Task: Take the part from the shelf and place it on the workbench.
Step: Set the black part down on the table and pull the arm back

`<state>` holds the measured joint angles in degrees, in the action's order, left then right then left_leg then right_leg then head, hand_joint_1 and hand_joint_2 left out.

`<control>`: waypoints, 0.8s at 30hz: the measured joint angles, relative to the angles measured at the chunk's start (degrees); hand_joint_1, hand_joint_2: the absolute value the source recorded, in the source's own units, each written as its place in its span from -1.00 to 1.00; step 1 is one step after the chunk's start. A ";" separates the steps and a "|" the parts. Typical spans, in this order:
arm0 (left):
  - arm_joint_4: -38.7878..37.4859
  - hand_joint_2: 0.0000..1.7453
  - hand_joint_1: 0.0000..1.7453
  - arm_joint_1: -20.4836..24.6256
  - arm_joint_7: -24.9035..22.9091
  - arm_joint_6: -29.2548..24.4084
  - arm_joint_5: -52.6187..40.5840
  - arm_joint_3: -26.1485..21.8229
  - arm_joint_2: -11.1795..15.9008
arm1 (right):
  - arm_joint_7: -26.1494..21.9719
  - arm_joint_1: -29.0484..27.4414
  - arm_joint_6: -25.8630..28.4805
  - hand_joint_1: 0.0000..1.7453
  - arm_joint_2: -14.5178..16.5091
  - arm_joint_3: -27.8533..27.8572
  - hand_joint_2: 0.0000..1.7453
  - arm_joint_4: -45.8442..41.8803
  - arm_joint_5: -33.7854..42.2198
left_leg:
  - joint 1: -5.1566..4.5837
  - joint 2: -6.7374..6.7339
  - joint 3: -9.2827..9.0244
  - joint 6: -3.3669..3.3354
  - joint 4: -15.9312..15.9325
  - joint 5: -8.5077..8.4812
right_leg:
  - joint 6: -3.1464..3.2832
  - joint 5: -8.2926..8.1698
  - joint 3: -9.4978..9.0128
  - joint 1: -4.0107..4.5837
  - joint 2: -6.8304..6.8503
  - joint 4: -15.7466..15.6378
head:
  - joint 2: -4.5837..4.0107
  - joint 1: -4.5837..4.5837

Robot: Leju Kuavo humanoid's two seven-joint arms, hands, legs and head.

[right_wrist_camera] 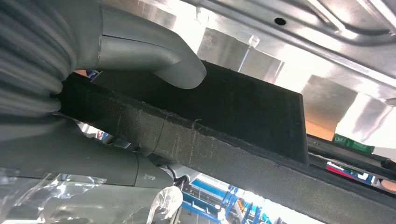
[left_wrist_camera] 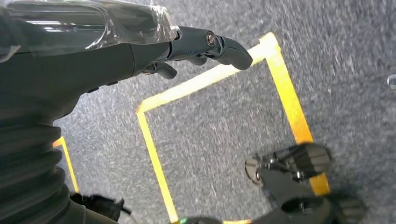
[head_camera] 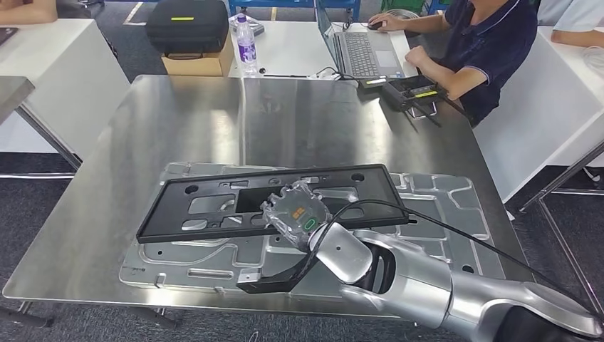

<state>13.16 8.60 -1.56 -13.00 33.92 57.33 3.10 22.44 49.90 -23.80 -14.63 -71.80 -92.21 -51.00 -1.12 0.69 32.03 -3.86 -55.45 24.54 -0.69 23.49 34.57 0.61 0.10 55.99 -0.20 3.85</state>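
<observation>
- The right hand grips the black part. In the right wrist view the thick grey thumb lies on one face of the dark edge and the fingers press the other face.
- The part is a long flat black frame with holes. It is held up well above the silver pressed plate, with a clear gap.
- That plate lies on the shiny workbench.
- The left hand hangs over the grey floor. It holds nothing, and its fingers are loosely bent.
- I think this is the putting-down step.
- Next, the right hand should lower the part until it lies flat, then loosen its hold and pull away slowly so the frame does not slide.
</observation>
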 joint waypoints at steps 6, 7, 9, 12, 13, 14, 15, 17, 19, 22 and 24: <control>0.00 1.00 -1.00 0.05 -0.01 0.13 -0.02 0.00 0.09 | -0.12 0.12 0.00 1.00 0.12 -0.01 1.00 -0.02 0.09 | 0.55 -0.19 3.20 2.05 -6.88 4.12 | 0.71 -0.10 -0.99 -0.70 -0.04 -1.48 | 0.00 0.17; 0.00 1.00 -1.00 0.05 -0.01 0.13 -0.02 0.01 0.09 | -0.15 0.11 0.00 1.00 0.14 -0.02 1.00 -0.01 0.10 | 0.89 -0.19 5.35 2.49 -11.02 5.79 | 0.78 0.00 -1.04 -0.78 -0.04 -1.47 | 0.00 0.23; 0.00 1.00 -1.00 -0.10 -0.01 0.13 -0.01 0.01 0.09 | -0.18 0.01 -0.01 1.00 0.16 -0.05 1.00 0.00 0.14 | 1.53 -0.23 8.59 3.29 -16.38 6.84 | 0.68 0.27 -1.21 -0.92 -0.11 -1.43 | 0.00 0.25; 0.00 1.00 -1.00 -0.21 0.01 0.14 0.01 0.00 0.11 | -0.17 -0.05 -0.02 1.00 0.17 -0.08 1.00 -0.01 0.16 | 2.39 -0.41 5.99 4.36 -8.83 1.18 | -0.05 0.96 -2.04 -1.36 -0.23 -1.37 | 0.00 0.26; 0.00 1.00 -1.00 -0.19 0.01 0.14 0.01 0.00 0.12 | -0.16 -0.02 -0.02 1.00 0.17 -0.09 1.00 -0.01 0.17 | 2.43 -0.45 4.14 4.53 -4.83 -0.57 | -0.40 1.25 -2.34 -1.37 -0.25 -1.32 | 0.00 0.28; 0.00 1.00 -1.00 -0.15 0.01 0.17 0.01 0.00 0.12 | -0.17 0.03 -0.02 1.00 0.18 -0.09 1.00 -0.01 0.19 | 2.41 -0.47 2.74 4.35 -1.81 -1.57 | -0.74 1.49 -2.51 -1.35 -0.27 -1.25 | 0.01 0.28; 0.00 1.00 -1.00 -0.12 0.01 0.20 0.01 0.00 0.11 | -0.18 0.06 -0.02 1.00 0.19 -0.09 1.00 -0.01 0.24 | 2.28 -0.45 1.96 4.02 -0.22 -1.78 | -1.02 1.65 -2.59 -1.29 -0.28 -1.22 | 0.01 0.26; 0.00 1.00 -1.00 -0.13 0.01 0.26 0.01 0.00 0.11 | -0.21 0.11 -0.02 1.00 0.19 -0.10 1.00 -0.01 0.39 | 1.97 -0.36 1.63 2.96 0.22 -1.33 | -1.54 1.84 -2.63 -1.27 -0.29 -1.26 | 0.01 0.21; 0.00 1.00 -1.00 -0.15 0.01 0.30 0.02 0.00 0.11 | -0.24 0.13 -0.02 1.00 0.17 -0.08 1.00 -0.04 0.53 | 1.99 -0.30 1.30 2.07 0.39 -1.24 | -2.02 2.77 -2.31 -1.48 -0.23 -0.02 | 0.01 0.17; 0.00 1.00 -1.00 -0.01 0.01 0.31 0.01 -0.01 0.16 | -0.25 0.06 -0.02 1.00 0.15 -0.08 1.00 -0.07 0.61 | 2.03 -0.30 0.57 0.97 0.53 -0.80 | -2.36 7.08 2.66 -1.61 -0.21 10.19 | 0.01 0.04; 0.00 1.00 -1.00 -0.05 0.10 0.39 -0.01 -0.01 0.17 | -0.25 -0.16 -0.03 1.00 0.10 -0.10 1.00 -0.07 0.68 | 1.90 -0.24 0.07 0.64 0.53 -0.39 | -2.44 8.44 6.62 -1.61 -0.21 16.59 | 0.01 -0.01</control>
<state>13.16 8.55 -1.46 -12.61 33.91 57.32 3.28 22.18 49.74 -23.83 -14.54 -71.90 -92.28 -50.32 0.79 0.45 32.10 -3.22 -54.92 24.15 -3.13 31.93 41.19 -1.00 -0.10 72.58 -0.19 3.85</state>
